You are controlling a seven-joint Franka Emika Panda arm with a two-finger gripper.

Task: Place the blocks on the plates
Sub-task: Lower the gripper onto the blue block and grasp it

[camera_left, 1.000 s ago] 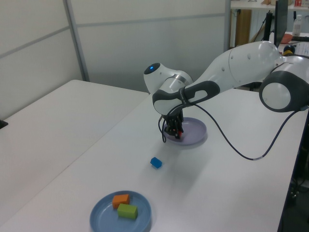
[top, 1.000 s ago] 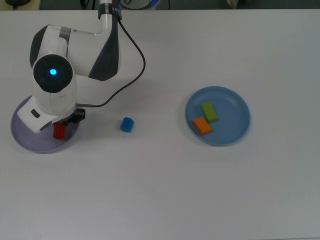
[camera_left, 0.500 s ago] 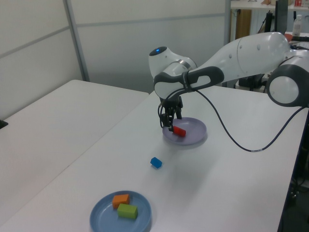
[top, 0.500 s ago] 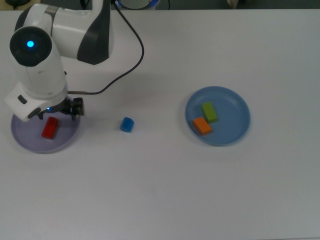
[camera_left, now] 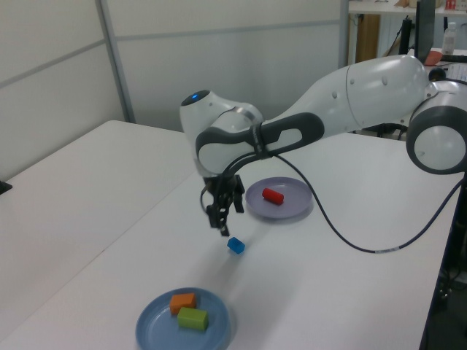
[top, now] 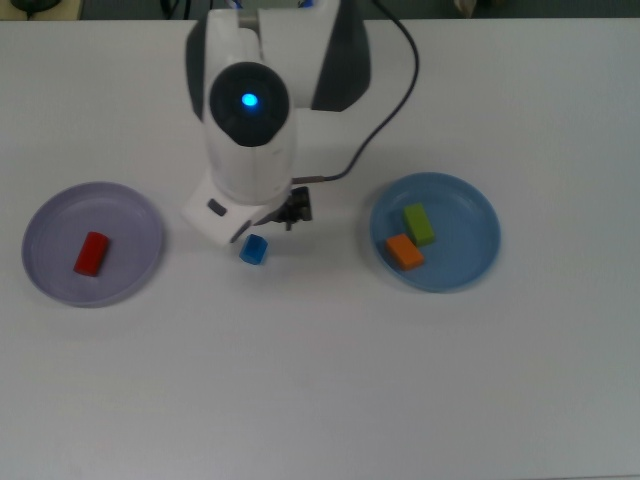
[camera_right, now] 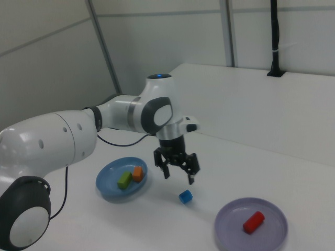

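Note:
The red block (top: 91,253) lies on the lavender plate (top: 130,220) at the top view's left, also seen as red block (camera_right: 253,221) on lavender plate (camera_right: 230,232). The green block (top: 419,224) and orange block (top: 405,251) lie on the light blue plate (top: 470,200). Between the plates, the blue block (top: 254,249) rests on the white table. My gripper (camera_right: 179,176) hangs open and empty just above the blue block (camera_right: 185,196), slightly to the right view's left of it. From above, the arm's head covers most of the gripper (top: 290,212).
The arm's black cable (top: 395,95) loops over the table behind the gripper. The arm (camera_left: 350,95) reaches in from the left view's right, above the lavender plate (camera_left: 292,208). A grey partition wall (camera_left: 219,65) runs behind the table.
The gripper let go of the red block on the lavender plate, rose, and swung toward the top view's right, ending above the blue block.

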